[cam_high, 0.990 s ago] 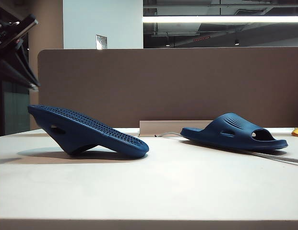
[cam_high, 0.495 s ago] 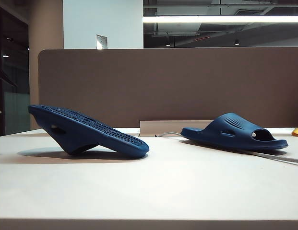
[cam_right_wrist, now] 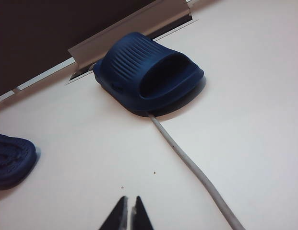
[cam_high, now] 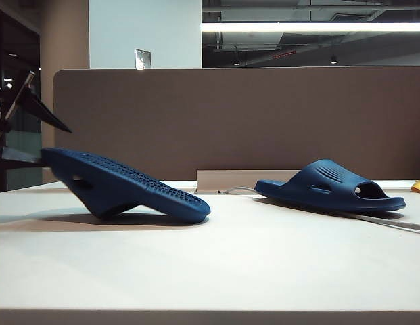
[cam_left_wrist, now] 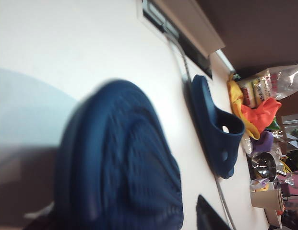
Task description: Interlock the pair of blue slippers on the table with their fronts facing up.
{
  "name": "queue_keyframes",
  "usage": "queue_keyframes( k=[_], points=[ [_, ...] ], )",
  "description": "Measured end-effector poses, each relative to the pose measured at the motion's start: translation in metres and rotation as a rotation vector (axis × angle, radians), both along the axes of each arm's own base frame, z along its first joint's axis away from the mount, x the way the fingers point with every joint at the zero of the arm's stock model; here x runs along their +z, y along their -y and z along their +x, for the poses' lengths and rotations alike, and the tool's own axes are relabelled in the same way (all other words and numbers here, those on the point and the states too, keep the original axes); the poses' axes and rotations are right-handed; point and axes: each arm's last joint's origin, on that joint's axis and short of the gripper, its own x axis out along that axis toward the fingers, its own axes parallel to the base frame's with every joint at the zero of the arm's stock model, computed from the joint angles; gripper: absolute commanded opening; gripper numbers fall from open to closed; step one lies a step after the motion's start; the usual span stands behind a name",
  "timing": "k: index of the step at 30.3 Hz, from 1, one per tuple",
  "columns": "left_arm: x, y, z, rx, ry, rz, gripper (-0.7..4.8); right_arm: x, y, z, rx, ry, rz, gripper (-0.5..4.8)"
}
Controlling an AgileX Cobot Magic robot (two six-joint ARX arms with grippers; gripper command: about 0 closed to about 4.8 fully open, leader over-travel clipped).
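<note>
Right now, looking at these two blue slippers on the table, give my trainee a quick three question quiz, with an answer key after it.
1. True or false: the left slipper lies sole-up, propped on its strap.
2. Multiple choice: the right slipper rests A) sole-up, B) upright with strap on top, C) on its side.
3. Short answer: which gripper is shut, and what does it hold?

Key
1. True; its dotted tread faces up on the table.
2. B.
3. The right gripper, shut on nothing, hanging above the table near a grey cable. The left gripper is by the left slipper's raised end, fingers apart.
</note>
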Motion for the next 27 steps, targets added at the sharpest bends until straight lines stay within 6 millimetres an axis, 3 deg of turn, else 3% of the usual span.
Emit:
queue_keyframes(
  k=[2, 5, 8, 17, 27],
  points=[
    [-0.005, -0.001, 0.002, 0.004, -0.013, 0.0, 3.25, 0.0, 0.0, 0.0, -0.001, 0.0, 0.003, 0.22],
    [-0.01, -0.001, 0.003, 0.012, -0.026, 0.003, 1.9, 0.0, 0.0, 0.0, -0.001, 0.0, 0.004, 0.22],
    [-0.009, -0.001, 0.004, 0.011, -0.013, 0.004, -0.08, 0.0, 0.0, 0.0, -0.001, 0.0, 0.004, 0.22],
    [-0.005, 0.001, 0.006, -0.019, 0.014, -0.027, -0.06, 0.0, 0.0, 0.0, -0.001, 0.0, 0.004, 0.22],
    [0.022, 0.002, 0.013, -0.098, 0.066, -0.267, -0.07, 0.003, -0.002, -0.001, 0.053, -0.009, 0.061, 0.21]
  ],
)
